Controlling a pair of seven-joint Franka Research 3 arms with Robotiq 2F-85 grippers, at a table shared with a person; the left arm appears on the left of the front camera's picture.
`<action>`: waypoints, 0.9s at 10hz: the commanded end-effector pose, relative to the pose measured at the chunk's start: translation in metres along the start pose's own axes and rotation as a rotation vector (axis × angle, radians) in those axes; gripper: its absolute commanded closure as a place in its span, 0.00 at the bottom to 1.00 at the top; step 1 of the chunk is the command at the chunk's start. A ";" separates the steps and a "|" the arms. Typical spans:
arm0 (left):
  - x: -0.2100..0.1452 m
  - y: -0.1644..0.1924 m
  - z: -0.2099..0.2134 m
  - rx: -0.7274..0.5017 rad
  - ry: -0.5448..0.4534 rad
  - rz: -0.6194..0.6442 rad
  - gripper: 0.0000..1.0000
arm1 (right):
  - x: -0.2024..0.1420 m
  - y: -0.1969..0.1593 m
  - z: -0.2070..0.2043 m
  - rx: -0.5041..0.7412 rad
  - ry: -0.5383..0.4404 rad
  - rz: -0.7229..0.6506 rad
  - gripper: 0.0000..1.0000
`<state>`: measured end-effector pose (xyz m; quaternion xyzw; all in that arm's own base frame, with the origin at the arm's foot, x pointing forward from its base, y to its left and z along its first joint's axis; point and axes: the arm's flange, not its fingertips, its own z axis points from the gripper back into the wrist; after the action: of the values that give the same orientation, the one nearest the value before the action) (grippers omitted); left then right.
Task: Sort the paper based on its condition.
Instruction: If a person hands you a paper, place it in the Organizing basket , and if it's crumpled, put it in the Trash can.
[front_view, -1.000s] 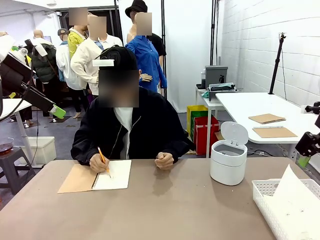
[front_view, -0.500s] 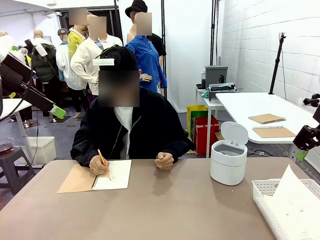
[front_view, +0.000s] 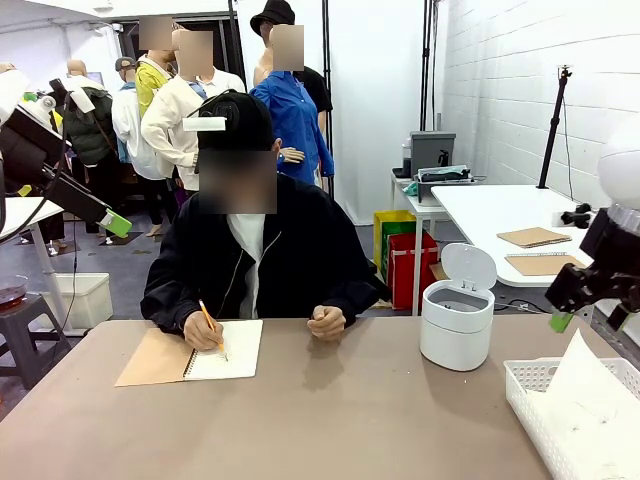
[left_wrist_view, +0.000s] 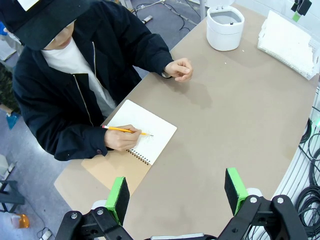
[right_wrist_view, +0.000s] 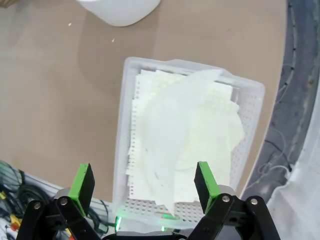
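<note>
Right hand (right_wrist_view: 144, 181) open, empty, hovers above white basket (right_wrist_view: 121, 130); paper (right_wrist_view: 185, 125) heaped inside, directly below. Left hand (left_wrist_view: 177, 192) open, empty. Sorting apparently not begun.

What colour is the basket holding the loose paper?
The basket is white, perforated; clearest in the right wrist view.

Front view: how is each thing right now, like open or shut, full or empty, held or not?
white bin, lid flipped up.
basket, holding loose paper.
paper, piled in the basket, one sheet sticking up.
notebook, open flat on the table.
pencil, held in the person's hand, tip on the page.
left gripper, open, empty.
right gripper, open, empty, above the basket.
</note>
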<state>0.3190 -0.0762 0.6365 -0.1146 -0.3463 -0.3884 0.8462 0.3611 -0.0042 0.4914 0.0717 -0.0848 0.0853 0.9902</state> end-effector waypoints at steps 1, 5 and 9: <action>0.001 -0.001 0.000 -0.002 0.002 0.011 0.00 | 0.012 0.005 -0.023 0.063 0.016 0.045 0.00; 0.001 -0.001 0.000 -0.002 0.002 0.011 0.00 | 0.012 -0.004 -0.060 0.071 0.149 -0.007 0.00; 0.001 -0.001 0.000 -0.002 0.002 0.011 0.00 | 0.000 -0.033 -0.081 0.031 0.219 -0.114 0.00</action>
<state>0.3191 -0.0761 0.6364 -0.1147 -0.3463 -0.3884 0.8462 0.3829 -0.0226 0.4068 0.0936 0.0232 0.0529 0.9939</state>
